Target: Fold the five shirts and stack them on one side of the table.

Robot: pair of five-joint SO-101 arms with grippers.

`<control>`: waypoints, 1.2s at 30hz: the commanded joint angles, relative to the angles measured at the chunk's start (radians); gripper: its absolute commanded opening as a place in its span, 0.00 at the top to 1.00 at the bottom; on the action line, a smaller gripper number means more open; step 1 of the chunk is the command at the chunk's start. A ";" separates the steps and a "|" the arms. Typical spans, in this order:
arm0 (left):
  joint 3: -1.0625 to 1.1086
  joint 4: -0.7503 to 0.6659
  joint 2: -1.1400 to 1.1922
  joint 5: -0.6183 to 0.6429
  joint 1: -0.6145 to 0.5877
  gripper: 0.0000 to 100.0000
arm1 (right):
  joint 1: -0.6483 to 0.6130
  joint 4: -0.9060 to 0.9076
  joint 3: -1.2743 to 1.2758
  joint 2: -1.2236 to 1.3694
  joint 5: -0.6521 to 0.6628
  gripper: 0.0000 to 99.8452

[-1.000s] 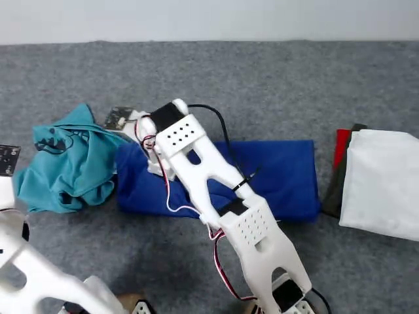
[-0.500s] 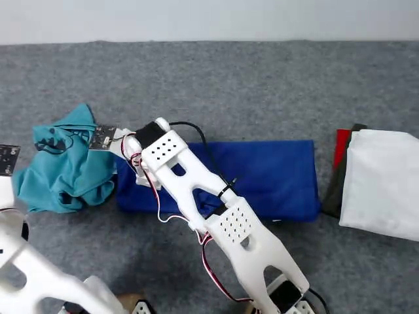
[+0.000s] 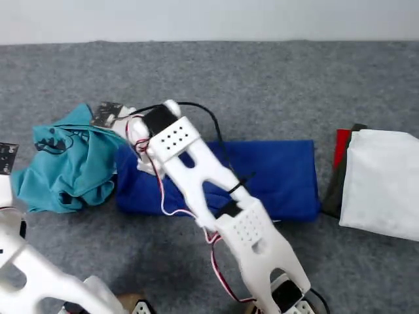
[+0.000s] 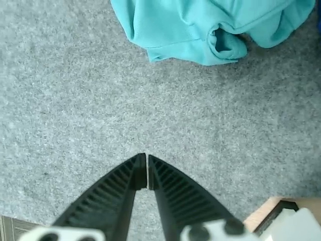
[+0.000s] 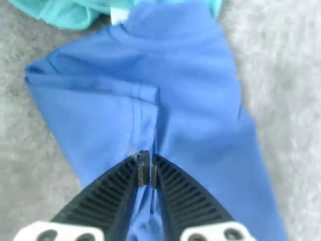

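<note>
We find the left arm (image 3: 33, 275), made of white plastic, at the near left corner of the table (image 3: 262, 85), which is covered in a grey, felt-like material with a coarse nap. The left gripper (image 4: 146, 158) hangs over bare grey covering. Its black ribbed jaws are closed tip to tip and hold nothing.

The teal shirt (image 3: 65, 163) lies at the left side of the table, unfolded. It is a soft, crumpled heap of loose folds, with one rolled opening facing up in the left wrist view (image 4: 200, 25).

Just to the right, and touching the heap's edge, lies the blue shirt (image 3: 275, 173). It is folded into a flat, smooth rectangle whose long axis runs left to right across the middle of the table.

The right arm (image 3: 196, 170), a white perforated plastic shell with red, white and black wires along it, crosses the blue shirt diagonally from the near edge to the shirt's left end. In the right wrist view, the right gripper (image 5: 144, 161) has its jaws closed on a raised ridge of blue shirt (image 5: 165, 75) cloth beside a stitched seam, with the teal shirt (image 5: 65, 12) just beyond.

At the right edge sits a stack. The white shirt (image 3: 383, 183), folded flat and square, lies on top. A dark shirt (image 3: 335, 190) and a red shirt (image 3: 342, 147) show as narrow strips at the stack's left edge.
</note>
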 commanded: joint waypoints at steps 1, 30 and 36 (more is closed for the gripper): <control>-0.002 -0.023 -0.018 -0.041 0.008 0.98 | 0.074 0.045 0.198 -0.197 -0.014 0.99; -0.002 -0.051 -0.017 -0.055 0.006 0.98 | 0.082 0.044 0.658 -0.228 -0.170 0.99; -0.002 -0.051 -0.017 -0.057 0.008 0.98 | 0.105 0.041 0.660 -0.369 -0.172 0.99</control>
